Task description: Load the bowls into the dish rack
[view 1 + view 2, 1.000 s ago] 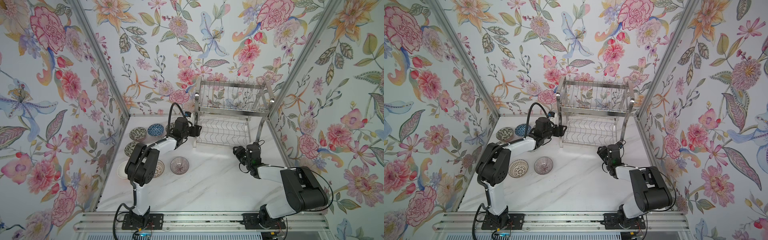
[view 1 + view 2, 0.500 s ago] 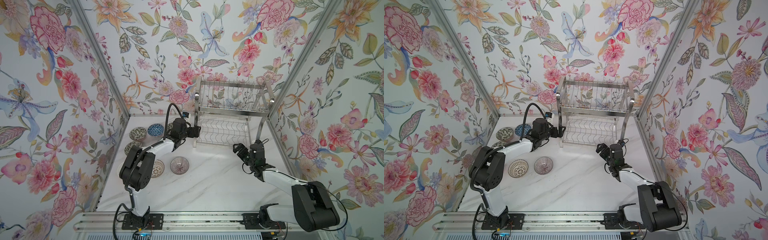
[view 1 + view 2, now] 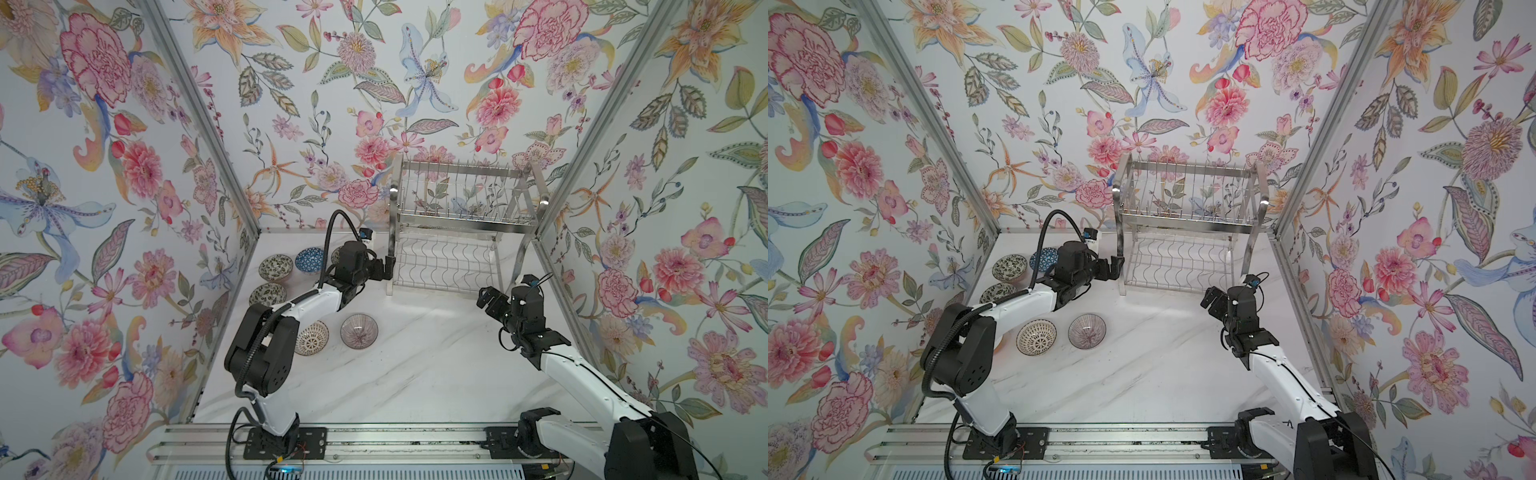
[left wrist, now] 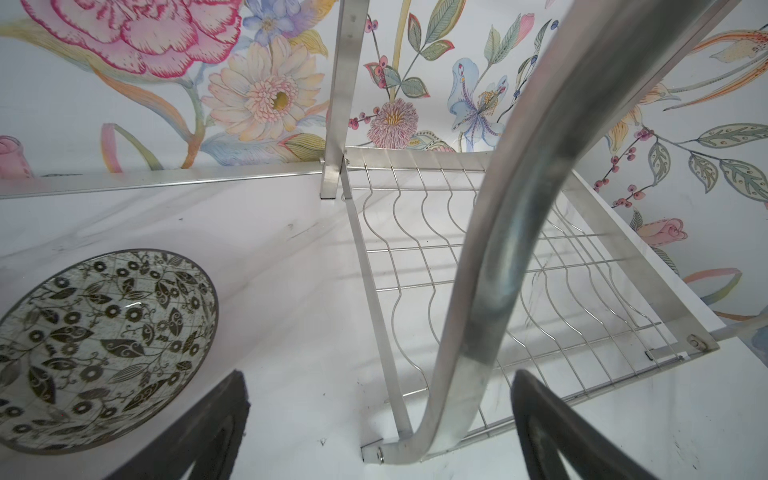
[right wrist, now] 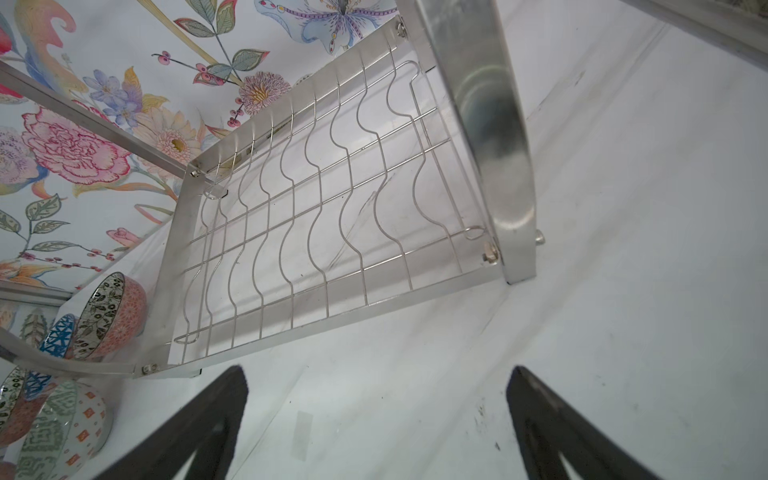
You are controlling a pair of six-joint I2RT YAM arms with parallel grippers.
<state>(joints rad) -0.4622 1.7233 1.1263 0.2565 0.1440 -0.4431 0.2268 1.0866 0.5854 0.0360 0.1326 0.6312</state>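
The steel dish rack [image 3: 457, 232] [image 3: 1183, 226] stands at the back of the table, and no bowl shows in either tier. Several bowls sit to its left: black-white ones [image 3: 275, 267] [image 3: 268, 294], a blue one [image 3: 309, 259], a dotted one [image 3: 311, 337] and a purple one [image 3: 358, 330]. My left gripper [image 3: 388, 266] [image 4: 379, 376] is open, its jaws on either side of the rack's front left leg [image 4: 465, 332] without touching it. A black-white bowl [image 4: 104, 349] lies beside it. My right gripper [image 3: 486, 297] [image 5: 376, 372] is open and empty over bare table, just in front of the rack's right leg [image 5: 498, 166].
Floral walls close in on the left, back and right, with metal corner posts [image 3: 199, 124]. The white marble table [image 3: 415, 374] spreads out in front of the rack. A metal rail [image 3: 374, 440] along the front edge carries both arm bases.
My right gripper has opened wide and its arm has shifted, staying near the rack's right leg. The left gripper opened slightly wider at the left leg.
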